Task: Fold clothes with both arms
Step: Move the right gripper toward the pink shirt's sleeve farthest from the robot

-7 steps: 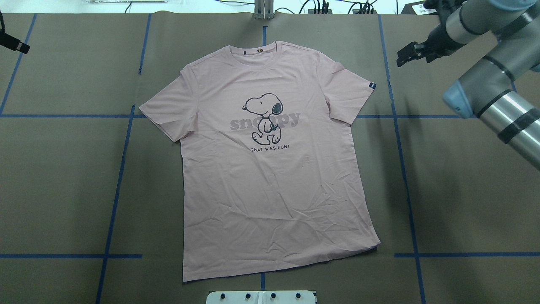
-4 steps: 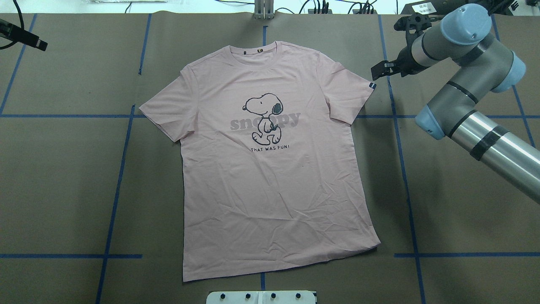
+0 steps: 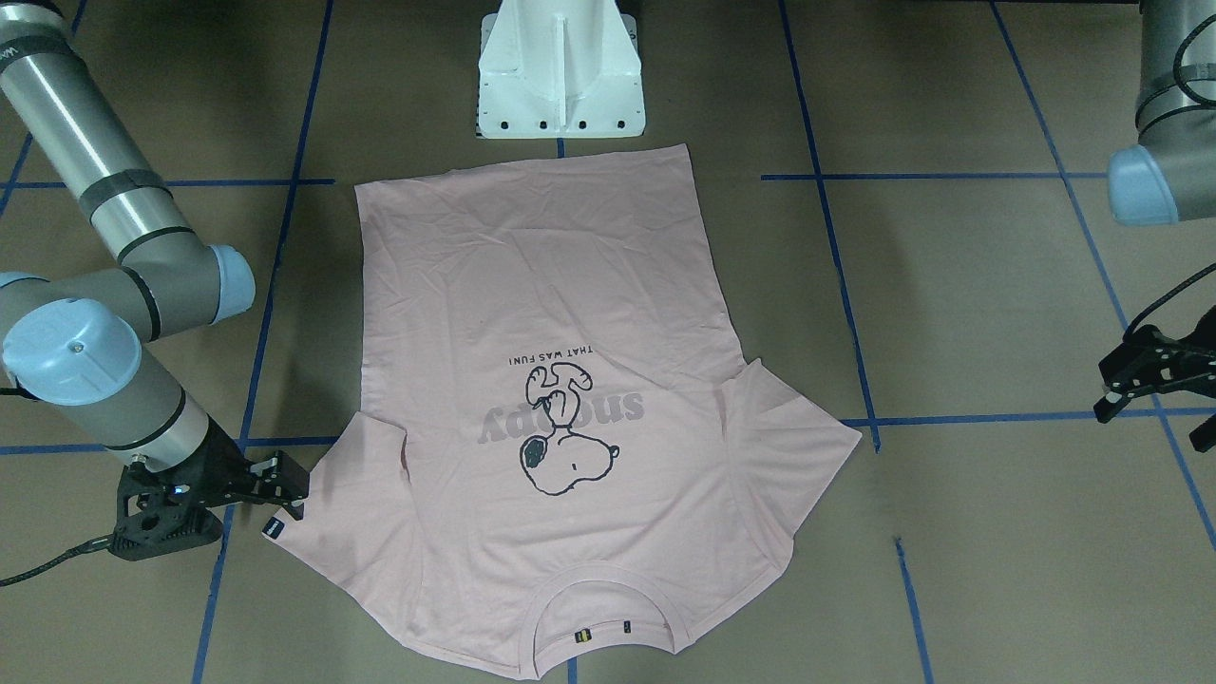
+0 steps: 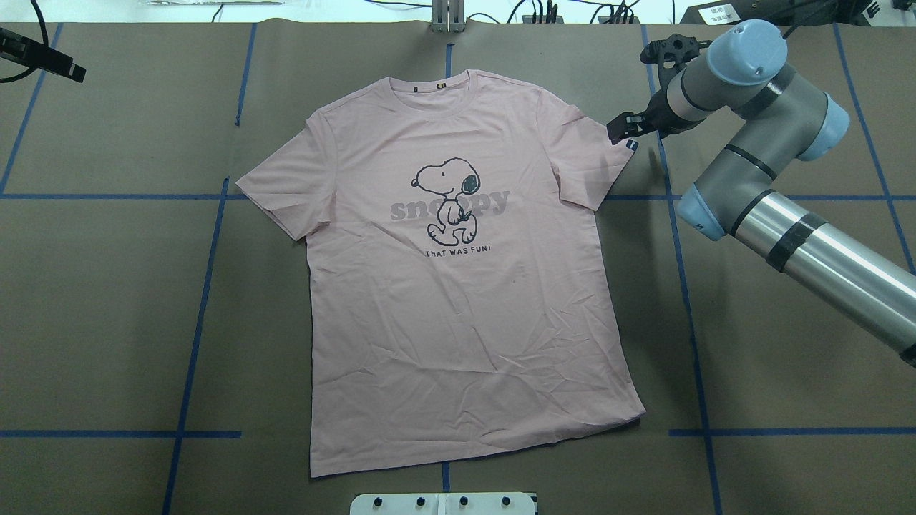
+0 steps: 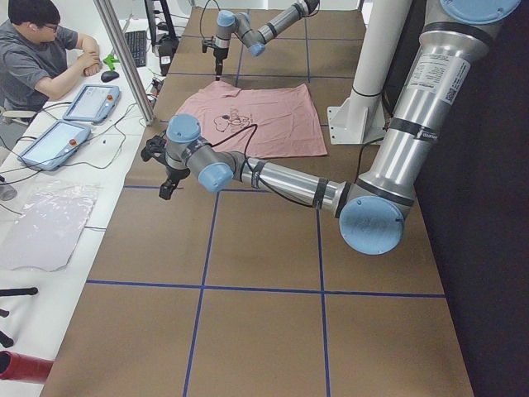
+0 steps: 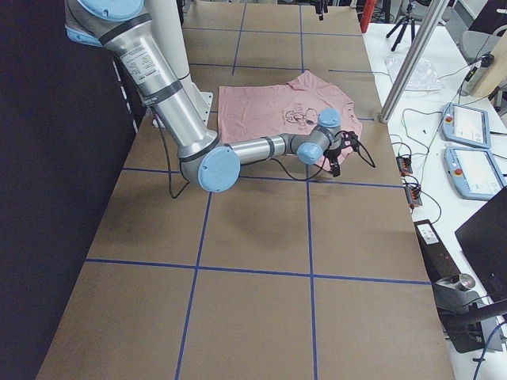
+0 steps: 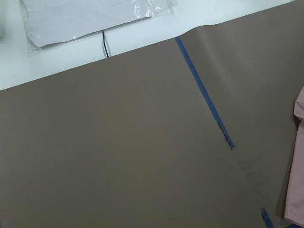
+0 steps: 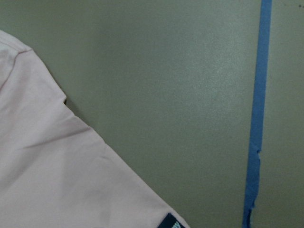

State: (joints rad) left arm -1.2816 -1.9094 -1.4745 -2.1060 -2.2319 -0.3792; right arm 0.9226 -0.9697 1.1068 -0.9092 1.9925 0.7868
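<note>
The pale pink T-shirt (image 4: 458,300) lies flat on the brown table, dog print up, collar at the far side. It also shows in the front view (image 3: 551,313). My right gripper (image 4: 620,129) is open and hovers at the tip of the shirt's right sleeve, just beside the small black sleeve tag (image 4: 631,145). The front view shows the same gripper (image 3: 293,484) and tag (image 3: 273,528). The right wrist view shows the sleeve edge (image 8: 61,175) and the tag (image 8: 172,222). My left gripper (image 4: 68,70) is open and empty, far off the shirt's left sleeve at the far left; it also shows in the front view (image 3: 1107,391).
A white pedestal (image 3: 560,71) stands at the near edge below the hem. Blue tape lines (image 4: 193,343) grid the brown paper. An operator (image 5: 41,58) sits at a side table with tablets. A plastic bag (image 7: 80,14) lies beyond the table's far edge.
My right arm has swung left and down, bringing its gripper from the far right corner to the shirt's right sleeve tip. My left gripper has shifted slightly right. The shirt has not moved.
</note>
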